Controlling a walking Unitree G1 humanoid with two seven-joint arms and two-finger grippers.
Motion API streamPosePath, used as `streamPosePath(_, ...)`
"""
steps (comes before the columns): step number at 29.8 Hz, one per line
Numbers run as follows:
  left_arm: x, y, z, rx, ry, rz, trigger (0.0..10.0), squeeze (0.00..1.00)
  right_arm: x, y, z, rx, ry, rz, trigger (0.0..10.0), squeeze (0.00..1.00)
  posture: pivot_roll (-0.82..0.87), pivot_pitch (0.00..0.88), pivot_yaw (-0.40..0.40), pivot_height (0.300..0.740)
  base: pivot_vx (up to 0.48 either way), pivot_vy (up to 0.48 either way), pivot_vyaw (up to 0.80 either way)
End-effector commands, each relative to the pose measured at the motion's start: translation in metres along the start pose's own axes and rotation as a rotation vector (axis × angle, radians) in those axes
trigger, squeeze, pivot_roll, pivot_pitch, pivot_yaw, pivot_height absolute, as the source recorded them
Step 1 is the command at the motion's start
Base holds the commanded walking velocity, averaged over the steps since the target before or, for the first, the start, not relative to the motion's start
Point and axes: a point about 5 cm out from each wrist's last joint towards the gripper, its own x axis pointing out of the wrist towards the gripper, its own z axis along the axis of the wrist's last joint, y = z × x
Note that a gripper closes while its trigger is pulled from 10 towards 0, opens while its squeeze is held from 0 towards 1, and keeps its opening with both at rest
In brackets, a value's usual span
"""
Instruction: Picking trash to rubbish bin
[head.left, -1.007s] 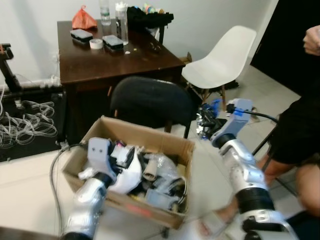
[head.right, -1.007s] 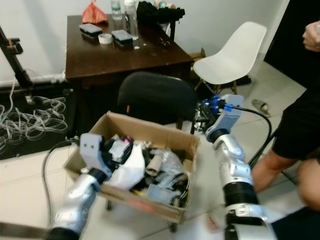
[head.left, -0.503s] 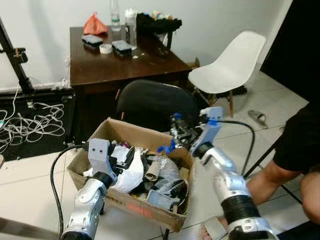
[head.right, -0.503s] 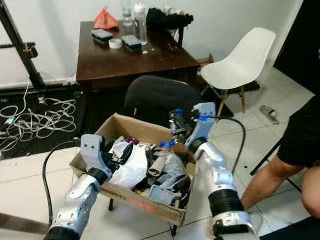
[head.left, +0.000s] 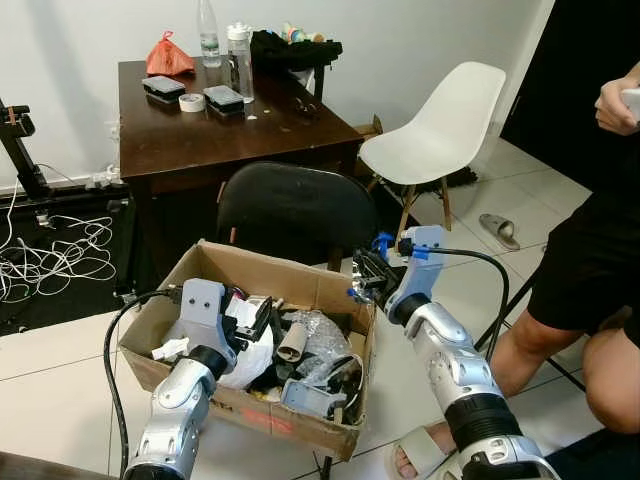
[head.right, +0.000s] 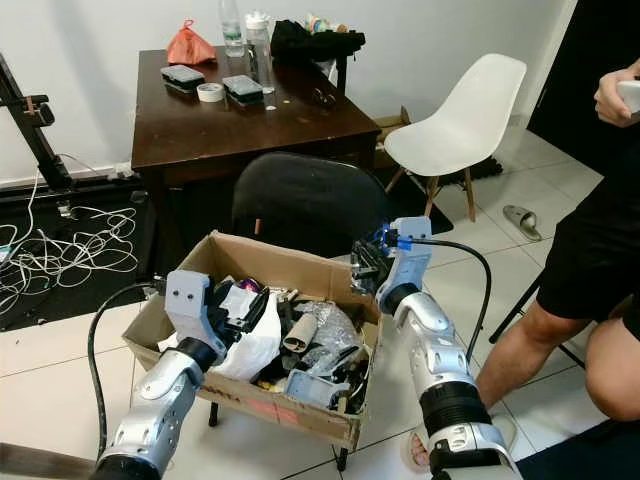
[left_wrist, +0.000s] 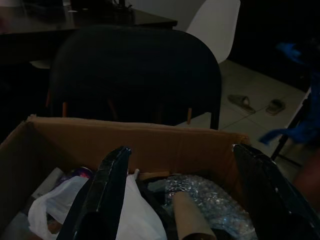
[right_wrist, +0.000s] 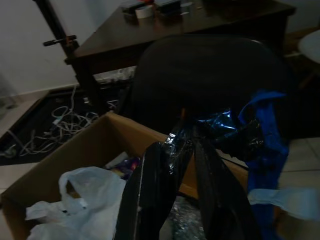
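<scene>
Trash in hand is a crumpled blue-and-black wrapper (right_wrist: 235, 127), pinched between the two black fingers (right_wrist: 150, 200) of my right gripper (head.right: 365, 262). I hold it at the right-hand rim of the cardboard box (head.right: 290, 262), which serves as the rubbish bin and sits just in front of a black chair (head.right: 305, 200). The box already holds a white plastic bag (head.right: 255, 340), a cardboard tube (head.right: 297, 335) and crinkled clear film (left_wrist: 210, 197).

My left gripper (left_wrist: 177, 200) sits low over the box's near-left side, fingers spread wide with nothing between them.

Procedure for the release, as I judge it:
1. Move the right gripper further inward until the whole wrapper is above the contents, not above the rim.
2. Lower it close to the pile before parting the fingers. A light wrapper may drift or cling.
3. Keep the loose blue tail clear of the box wall so it does not catch and hang outside.
4. Keep the left gripper out of the drop path.

Limits of view: both wrist views are dark, so I cannot tell the wrapper's exact material or how much of it the fingers cover. The lower layers of the box are hidden under the bag and film. A person (head.right: 590, 230) sits at the right, cut off by the frame edge.
</scene>
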Motion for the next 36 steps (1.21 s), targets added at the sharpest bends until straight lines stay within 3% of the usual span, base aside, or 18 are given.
streamPosePath(1,-0.004,0.003,-0.007,0.017,0.031,0.014,10.0,0.00,-0.001,0.004,-0.004,0.014,-0.003,0.020,10.0,1.00,-0.12,0.188,0.027,0.740,0.000,0.000,0.00)
streamPosePath(9,-0.006,0.010,-0.007,0.038,0.039,0.056,10.0,0.00,0.001,0.009,-0.007,-0.004,0.006,0.029,10.0,1.00,-0.12,0.189,0.027,0.740,0.000,0.000,0.00)
streamPosePath(13,-0.006,0.012,-0.008,0.047,0.045,0.065,10.0,0.00,-0.002,-0.001,-0.023,-0.161,0.142,-0.035,10.0,1.00,-0.12,0.188,0.027,0.740,0.000,0.000,0.00)
streamPosePath(15,-0.006,0.012,-0.008,0.047,0.044,0.065,10.0,0.00,-0.003,-0.005,-0.028,-0.188,0.182,-0.055,10.0,1.00,-0.12,0.188,0.027,0.740,0.000,0.000,0.00)
streamPosePath(16,-0.006,0.011,-0.008,0.049,0.044,0.065,10.0,0.00,-0.006,-0.013,-0.033,-0.201,0.224,-0.111,10.0,0.69,-0.12,0.187,0.027,0.740,0.000,0.000,0.00)
streamPosePath(18,-0.005,0.011,-0.008,0.050,0.044,0.064,10.0,0.00,-0.008,-0.019,-0.037,-0.198,0.249,-0.152,10.0,0.64,-0.12,0.187,0.027,0.740,0.000,0.000,0.00)
streamPosePath(19,-0.005,0.011,-0.008,0.053,0.046,0.065,10.0,0.00,-0.012,-0.025,-0.041,-0.206,0.283,-0.185,10.0,0.20,-0.12,0.187,0.028,0.740,0.000,0.000,0.00)
streamPosePath(20,-0.005,0.011,-0.008,0.053,0.046,0.067,10.0,0.00,-0.013,-0.027,-0.041,-0.210,0.288,-0.192,10.0,0.00,-0.12,0.188,0.029,0.740,0.000,0.000,0.00)
streamPosePath(22,-0.005,0.011,-0.008,0.053,0.046,0.068,10.0,0.00,-0.013,-0.028,-0.041,-0.213,0.290,-0.197,10.0,0.00,-0.12,0.188,0.029,0.740,0.000,0.000,0.00)
streamPosePath(28,-0.006,0.012,-0.009,0.036,0.044,0.076,10.0,0.00,-0.011,-0.030,-0.024,-0.112,0.163,-0.170,10.0,0.00,-0.12,0.190,0.029,0.740,0.000,0.000,0.00)
streamPosePath(29,-0.006,0.015,-0.009,0.000,0.043,0.097,10.0,0.00,-0.014,-0.044,-0.015,-0.119,0.131,-0.248,10.0,0.00,-0.12,0.190,0.030,0.740,0.000,0.000,0.00)
streamPosePath(33,-0.008,0.026,-0.011,-0.031,0.057,0.165,10.0,0.00,-0.020,-0.063,-0.011,-0.151,0.132,-0.346,10.0,0.00,-0.12,0.190,0.029,0.740,0.000,0.000,0.00)
streamPosePath(36,-0.009,0.031,-0.011,-0.046,0.061,0.188,10.0,0.00,-0.022,-0.064,-0.012,-0.155,0.144,-0.340,10.0,0.00,-0.12,0.189,0.026,0.740,0.000,0.000,0.00)
